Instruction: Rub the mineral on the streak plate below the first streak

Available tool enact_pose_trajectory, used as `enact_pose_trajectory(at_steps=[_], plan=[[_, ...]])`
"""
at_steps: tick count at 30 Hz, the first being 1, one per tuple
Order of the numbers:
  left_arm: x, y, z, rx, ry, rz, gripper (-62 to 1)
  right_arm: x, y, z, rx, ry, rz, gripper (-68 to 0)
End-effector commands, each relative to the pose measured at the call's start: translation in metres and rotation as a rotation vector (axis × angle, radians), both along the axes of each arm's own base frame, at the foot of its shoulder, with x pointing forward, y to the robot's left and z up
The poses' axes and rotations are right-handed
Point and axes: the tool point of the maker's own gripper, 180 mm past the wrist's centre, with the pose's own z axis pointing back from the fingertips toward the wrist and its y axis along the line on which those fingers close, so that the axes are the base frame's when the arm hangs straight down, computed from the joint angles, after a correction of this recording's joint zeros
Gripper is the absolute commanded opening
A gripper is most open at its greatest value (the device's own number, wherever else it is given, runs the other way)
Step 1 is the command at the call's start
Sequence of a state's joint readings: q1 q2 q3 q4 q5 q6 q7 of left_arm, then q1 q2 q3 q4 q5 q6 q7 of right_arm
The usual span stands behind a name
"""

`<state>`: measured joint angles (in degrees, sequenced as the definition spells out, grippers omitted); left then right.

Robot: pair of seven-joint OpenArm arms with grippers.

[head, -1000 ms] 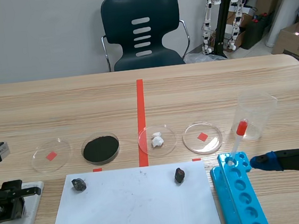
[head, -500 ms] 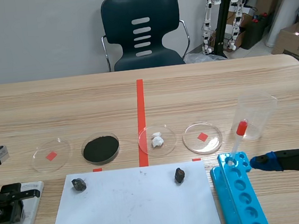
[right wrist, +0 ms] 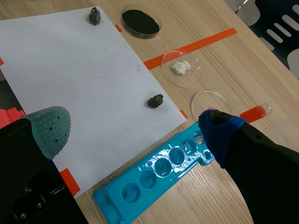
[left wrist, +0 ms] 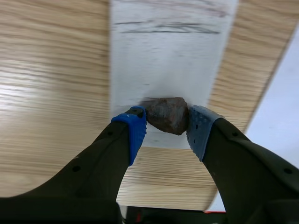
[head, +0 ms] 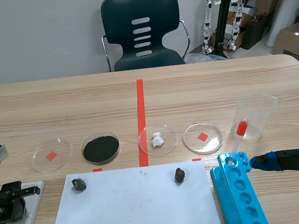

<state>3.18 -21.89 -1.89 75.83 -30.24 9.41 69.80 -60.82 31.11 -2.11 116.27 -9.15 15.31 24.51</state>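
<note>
Across the table (head: 216, 83) and the white paper sheet (head: 133, 210), nothing has shifted since a second ago. Only my left arm has slipped slightly toward me over the white streak plate (left wrist: 173, 60). My right gripper (right wrist: 135, 128) hangs with fingers spread by the blue rack (right wrist: 159, 172). The left gripper (left wrist: 167, 126) is clamped on the brown mineral (left wrist: 168, 114), which presses on the plate. The dark streak (left wrist: 173, 29) lies ahead of it.

Brown mineral (left wrist: 167, 114) in jaws, on white streak plate (left wrist: 173, 60), dark streak (left wrist: 174, 29) ahead
</note>
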Motion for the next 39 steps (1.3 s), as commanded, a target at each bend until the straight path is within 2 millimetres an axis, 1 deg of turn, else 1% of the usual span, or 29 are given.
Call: enact_pose_trajectory(at_steps=[1,5,8,11,19,24,26,31,36,39], plan=[[0.0,-0.007,-0.001,-0.03,-0.003,0.002,-43.2,0.004,0.004,0.012,0.027,-0.035,0.003,-10.6],[0.001,-0.014,0.0,-0.073,-0.007,-0.003,-43.2,0.004,0.004,0.012,0.027,-0.035,0.003,-10.6],[0.001,-0.014,0.0,-0.069,-0.007,-0.007,-43.2,0.004,0.004,0.012,0.027,-0.035,0.003,-10.6],[-0.001,-0.004,-0.001,-0.013,0.0,-0.016,-43.2,0.004,0.004,0.012,0.027,-0.035,0.003,-10.6],[-0.005,0.034,0.001,0.201,0.023,-0.001,-43.2,0.004,0.004,0.012,0.027,-0.035,0.003,-10.6],[-0.005,0.038,0.002,0.22,0.024,0.011,-43.2,0.004,0.004,0.012,0.027,-0.035,0.003,-10.6],[-0.005,0.032,0.001,0.185,0.022,0.017,-43.2,0.004,0.004,0.012,0.027,-0.035,0.003,-10.6],[-0.002,0.005,-0.001,0.044,0.008,-0.009,-43.2,0.004,0.004,0.012,0.027,-0.035,0.003,-10.6],[0.001,-0.014,-0.003,-0.044,-0.016,-0.027,-43.2,0.004,0.004,0.012,0.027,-0.035,0.003,-10.6],[-0.001,-0.017,-0.004,-0.047,-0.012,-0.029,-43.2,0.004,0.004,0.012,0.027,-0.035,0.003,-10.6]])
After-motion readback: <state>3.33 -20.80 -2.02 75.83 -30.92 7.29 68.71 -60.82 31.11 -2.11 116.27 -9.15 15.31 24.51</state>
